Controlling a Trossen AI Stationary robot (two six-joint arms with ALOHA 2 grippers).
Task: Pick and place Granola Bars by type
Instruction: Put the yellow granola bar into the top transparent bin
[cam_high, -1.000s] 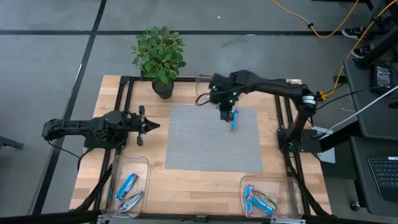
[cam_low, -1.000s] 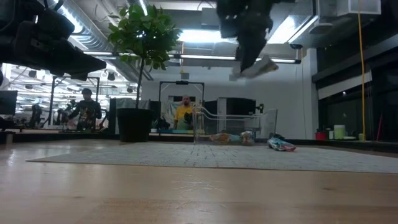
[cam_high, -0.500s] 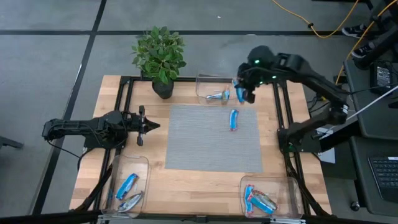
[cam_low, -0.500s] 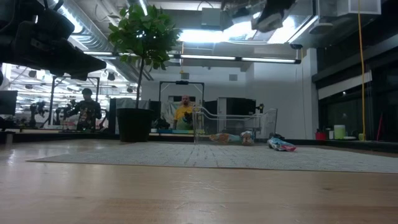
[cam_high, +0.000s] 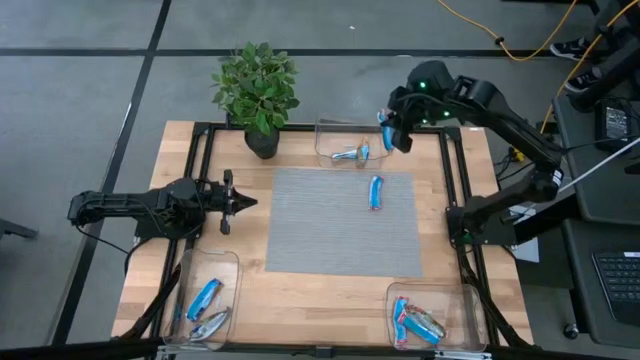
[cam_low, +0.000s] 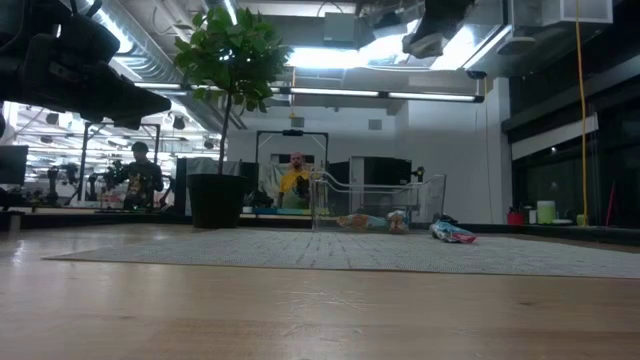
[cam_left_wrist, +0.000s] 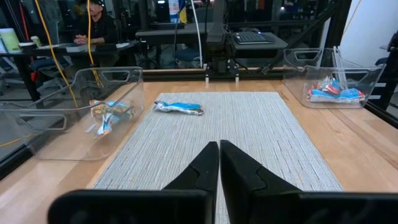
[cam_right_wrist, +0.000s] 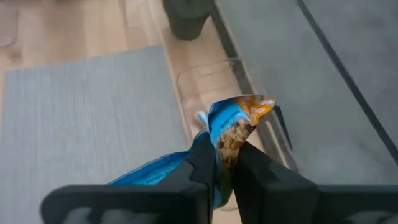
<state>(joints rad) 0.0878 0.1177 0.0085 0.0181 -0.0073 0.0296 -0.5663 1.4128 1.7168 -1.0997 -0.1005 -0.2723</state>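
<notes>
Left of the grey mat (cam_high: 345, 220), your left pincer (cam_high: 243, 202) waits low over the bench (cam_high: 300, 300), fingers pressed together, holding nothing. On the mat's far part lies one blue granola bar (cam_high: 375, 192). Beyond the mat, your right pincer (cam_high: 390, 131) hangs above the clear bin (cam_high: 345, 126), clamped on a blue bar (cam_right_wrist: 227, 124).

You get even, bright light on the desk (cam_high: 300, 290) from overhead, with soft shadows. Low down, ceiling strip lights (cam_low: 330, 92) glare. Past the right hand (cam_right_wrist: 225, 163), everything blurs.
</notes>
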